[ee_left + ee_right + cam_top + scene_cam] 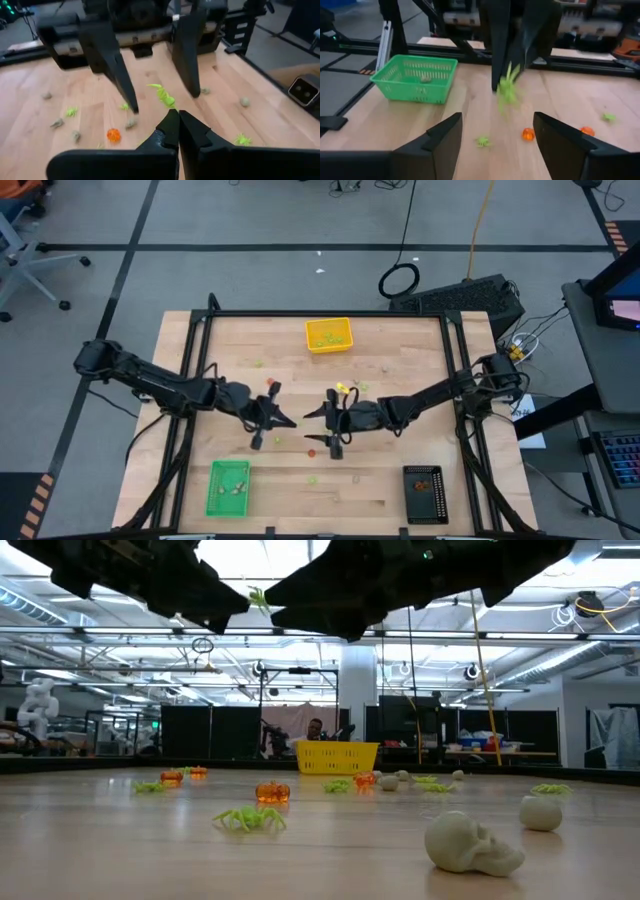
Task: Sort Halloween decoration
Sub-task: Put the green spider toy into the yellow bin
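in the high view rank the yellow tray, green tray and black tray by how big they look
1. green tray and black tray: these look much alike, so I would not rank one over the other.
2. yellow tray

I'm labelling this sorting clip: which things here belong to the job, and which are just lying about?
Job:
- green spider, pinched in the shut left gripper
- open right gripper
- orange pumpkin
- pale skull
- yellow tray
- green tray
- black tray

Lying about:
- cable coil on the floor
- office chair
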Action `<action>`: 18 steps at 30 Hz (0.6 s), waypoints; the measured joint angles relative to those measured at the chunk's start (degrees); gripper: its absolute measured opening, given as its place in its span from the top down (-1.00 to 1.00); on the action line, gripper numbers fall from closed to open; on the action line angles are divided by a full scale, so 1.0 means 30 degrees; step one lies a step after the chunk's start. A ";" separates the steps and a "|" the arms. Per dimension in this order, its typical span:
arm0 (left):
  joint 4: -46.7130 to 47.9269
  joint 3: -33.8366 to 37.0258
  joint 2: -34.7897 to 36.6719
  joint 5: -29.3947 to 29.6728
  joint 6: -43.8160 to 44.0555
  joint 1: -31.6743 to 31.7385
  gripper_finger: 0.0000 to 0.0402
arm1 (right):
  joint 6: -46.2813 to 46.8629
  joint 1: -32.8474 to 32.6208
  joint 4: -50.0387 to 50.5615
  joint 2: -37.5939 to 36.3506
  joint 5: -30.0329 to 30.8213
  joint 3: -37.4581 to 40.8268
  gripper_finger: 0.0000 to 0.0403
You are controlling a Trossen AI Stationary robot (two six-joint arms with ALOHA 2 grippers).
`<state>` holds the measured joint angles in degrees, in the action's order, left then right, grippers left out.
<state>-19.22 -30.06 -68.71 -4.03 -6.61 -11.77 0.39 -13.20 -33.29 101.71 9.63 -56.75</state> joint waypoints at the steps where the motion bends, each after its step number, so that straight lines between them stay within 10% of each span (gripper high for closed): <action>1: -0.0027 0.0000 -0.0159 0.0034 -0.0021 0.0000 1.00 | -0.0008 0.0039 -0.0034 0.0000 -0.0282 0.0000 -0.10; 18: -0.1479 0.0007 -0.1608 0.0342 -0.0109 0.0000 1.00 | 0.0113 0.0295 -0.0395 0.0007 -0.1777 -0.0007 0.54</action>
<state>-23.66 -30.04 -73.54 -3.01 -6.94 -11.77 0.73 -12.31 -34.48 101.73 4.29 -56.77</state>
